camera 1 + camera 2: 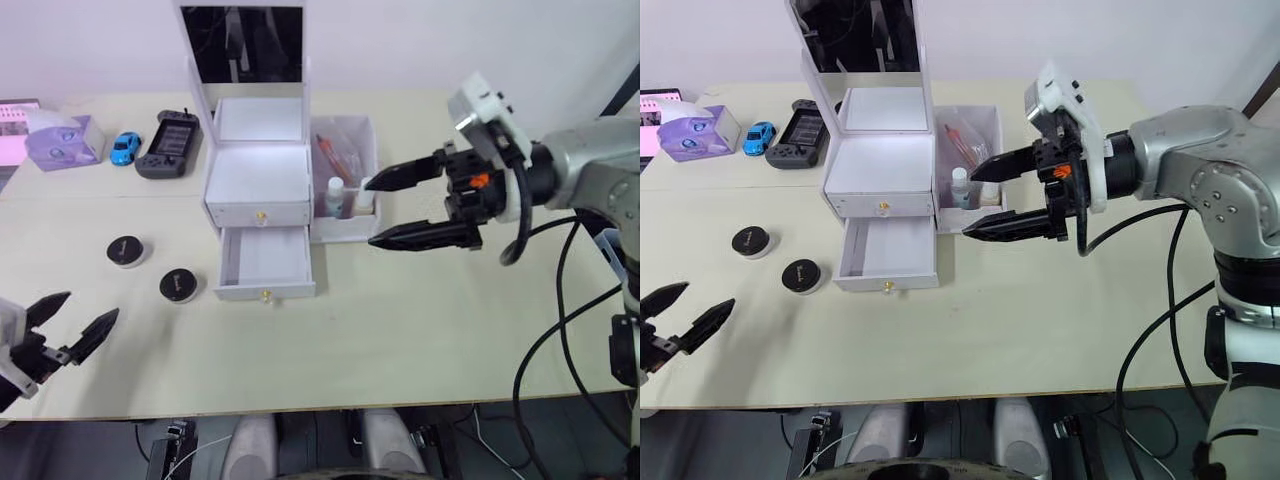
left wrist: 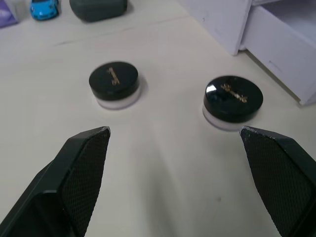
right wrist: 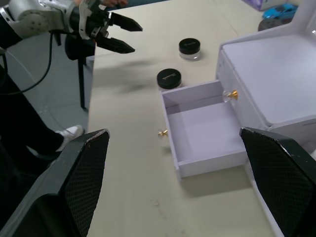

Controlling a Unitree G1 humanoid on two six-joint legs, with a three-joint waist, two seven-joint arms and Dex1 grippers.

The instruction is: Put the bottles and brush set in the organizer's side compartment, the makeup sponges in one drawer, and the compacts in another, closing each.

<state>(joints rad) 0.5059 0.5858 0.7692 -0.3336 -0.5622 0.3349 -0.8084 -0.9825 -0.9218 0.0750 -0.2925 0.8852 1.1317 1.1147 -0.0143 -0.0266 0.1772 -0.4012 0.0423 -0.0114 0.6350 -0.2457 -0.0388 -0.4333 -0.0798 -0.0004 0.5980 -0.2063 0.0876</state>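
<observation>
Left eye view: left gripper point(image 1: 78, 325) hangs nearest, jaws wide, empty. Beyond it two compacts point(image 1: 178, 285) point(image 1: 126, 250) sit on the surface just beside the open lower drawer point(image 1: 264, 262). Right gripper point(image 1: 395, 208), jaws spread, empty, hovers by the side compartment point(image 1: 343, 172) holding bottles point(image 1: 335, 195). Advice: straddle the nearer compact squarely across its rim before closing.

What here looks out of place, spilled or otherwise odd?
Nothing spilled or damaged. The lower drawer hangs open and empty, while both compacts sit on the table. The bottles stand upright in the side compartment.
</observation>
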